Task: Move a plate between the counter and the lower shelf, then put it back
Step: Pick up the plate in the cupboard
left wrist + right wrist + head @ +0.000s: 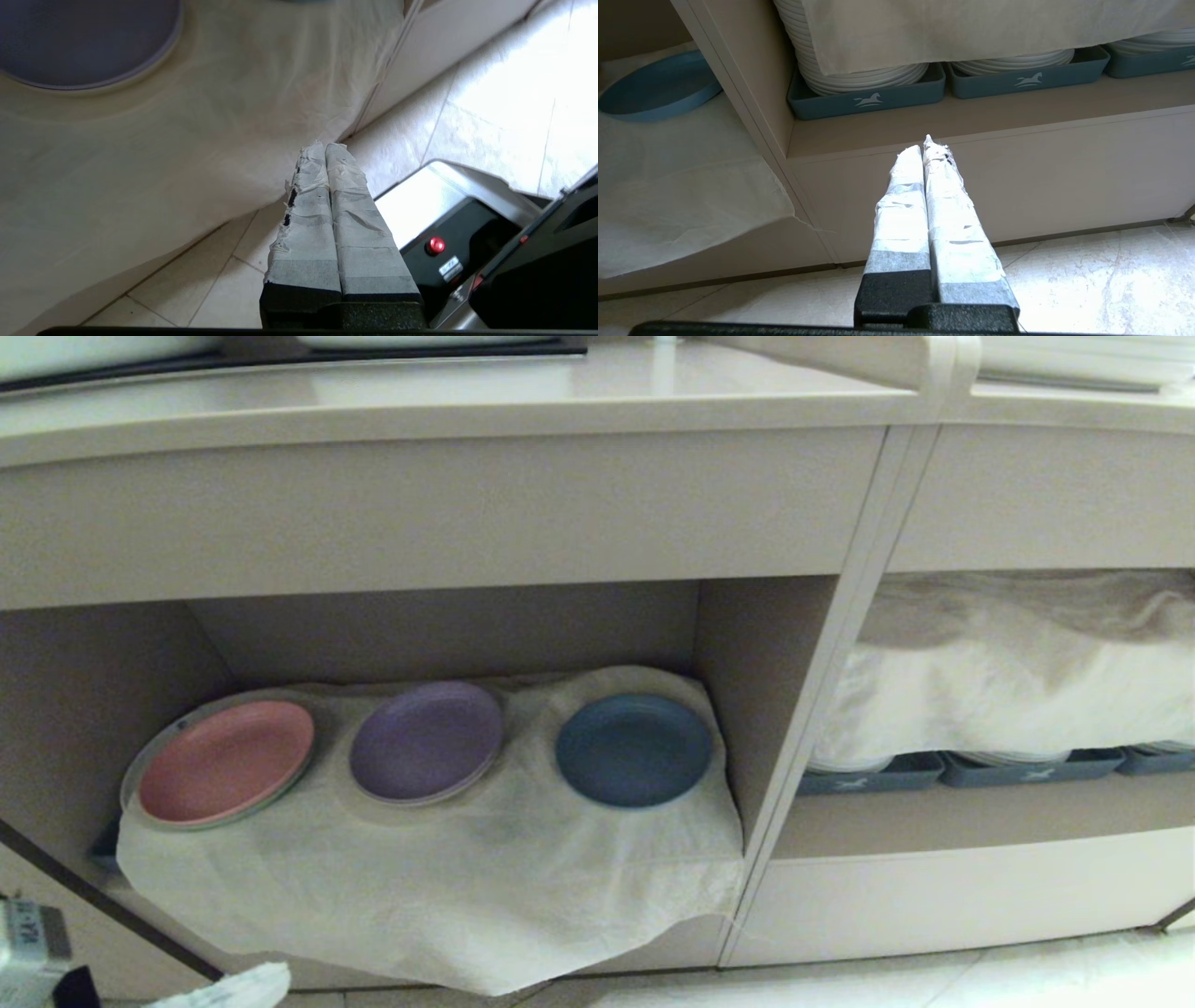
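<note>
The blue plate (635,749) lies flat on the white cloth (420,877) at the right end of the lower shelf (766,691); its rim also shows in the right wrist view as the plate (658,88). The beige counter (467,401) runs above the shelf. My left gripper (324,147) is shut and empty, low over the floor in front of the hanging cloth edge; its taped tips (271,978) peek in at the bottom left of the head view. My right gripper (923,147) is shut and empty, facing the cabinet front below the trays.
A pink plate (224,761) and a purple plate (427,740) lie left of the blue one on the same cloth. Stacked white plates in grey-blue trays (868,98) fill the neighbouring compartment under a cloth. The robot's base with a red button (437,245) sits near the left gripper.
</note>
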Tool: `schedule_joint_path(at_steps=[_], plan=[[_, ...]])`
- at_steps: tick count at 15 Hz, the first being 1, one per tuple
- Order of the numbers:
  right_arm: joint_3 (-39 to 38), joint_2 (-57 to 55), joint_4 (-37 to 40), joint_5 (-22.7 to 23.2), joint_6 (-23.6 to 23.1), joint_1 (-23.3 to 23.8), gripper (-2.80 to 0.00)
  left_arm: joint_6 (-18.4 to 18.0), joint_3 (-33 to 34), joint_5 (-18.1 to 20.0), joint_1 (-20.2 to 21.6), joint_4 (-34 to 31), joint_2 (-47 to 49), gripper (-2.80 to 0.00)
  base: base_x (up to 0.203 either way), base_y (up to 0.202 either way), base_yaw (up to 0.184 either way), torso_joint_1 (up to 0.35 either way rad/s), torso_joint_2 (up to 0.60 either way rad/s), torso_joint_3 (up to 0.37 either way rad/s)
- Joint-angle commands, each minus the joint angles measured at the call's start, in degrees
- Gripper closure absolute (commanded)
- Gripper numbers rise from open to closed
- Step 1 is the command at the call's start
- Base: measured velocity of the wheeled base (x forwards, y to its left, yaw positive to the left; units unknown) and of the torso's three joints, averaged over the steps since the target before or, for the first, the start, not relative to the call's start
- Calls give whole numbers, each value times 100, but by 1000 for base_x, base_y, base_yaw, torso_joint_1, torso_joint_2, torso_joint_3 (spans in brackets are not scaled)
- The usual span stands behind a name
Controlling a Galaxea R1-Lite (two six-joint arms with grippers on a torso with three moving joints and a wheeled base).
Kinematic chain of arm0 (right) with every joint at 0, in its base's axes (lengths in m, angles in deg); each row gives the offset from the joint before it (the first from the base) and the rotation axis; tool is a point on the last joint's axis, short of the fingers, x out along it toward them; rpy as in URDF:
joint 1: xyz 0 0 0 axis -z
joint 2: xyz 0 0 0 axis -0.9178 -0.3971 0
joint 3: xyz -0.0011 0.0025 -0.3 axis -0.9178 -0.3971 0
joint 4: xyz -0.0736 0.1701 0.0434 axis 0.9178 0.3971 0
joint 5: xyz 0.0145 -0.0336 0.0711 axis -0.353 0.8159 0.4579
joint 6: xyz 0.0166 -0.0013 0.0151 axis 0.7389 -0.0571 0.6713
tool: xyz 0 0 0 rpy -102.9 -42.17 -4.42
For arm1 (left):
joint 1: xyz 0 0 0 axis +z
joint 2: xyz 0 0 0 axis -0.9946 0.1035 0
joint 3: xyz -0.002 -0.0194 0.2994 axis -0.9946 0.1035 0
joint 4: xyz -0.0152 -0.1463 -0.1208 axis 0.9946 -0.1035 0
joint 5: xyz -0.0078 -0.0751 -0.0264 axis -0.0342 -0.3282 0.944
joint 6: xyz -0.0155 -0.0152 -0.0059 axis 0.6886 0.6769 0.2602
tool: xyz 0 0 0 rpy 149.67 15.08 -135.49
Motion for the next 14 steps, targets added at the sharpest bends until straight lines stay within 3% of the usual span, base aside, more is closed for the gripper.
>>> schedule_joint_path(at_steps=[1, 6, 9, 11, 14], plan=[[0, 0, -2, -1, 3, -1, 0, -81, -41, -22, -177, 141, 719, 0, 0, 0, 0, 0, 0, 0], [0, 0, -2, -1, 3, -1, 0, -233, -106, -781, -1028, 266, 1359, 0, 0, 0, 0, 0, 0, 0], [0, 0, -2, -1, 3, -1, 0, -205, -112, -1116, -1308, 1004, 2186, 0, 0, 0, 0, 0, 0, 0], [0, 0, -2, -1, 3, -1, 0, 30, -157, -1554, -1841, 1582, 2724, 0, 0, 0, 0, 0, 0, 0], [0, 0, -2, -1, 4, -1, 0, 738, -476, -2636, -2795, 2106, 3454, 0, 0, 0, 0, 0, 0, 0]])
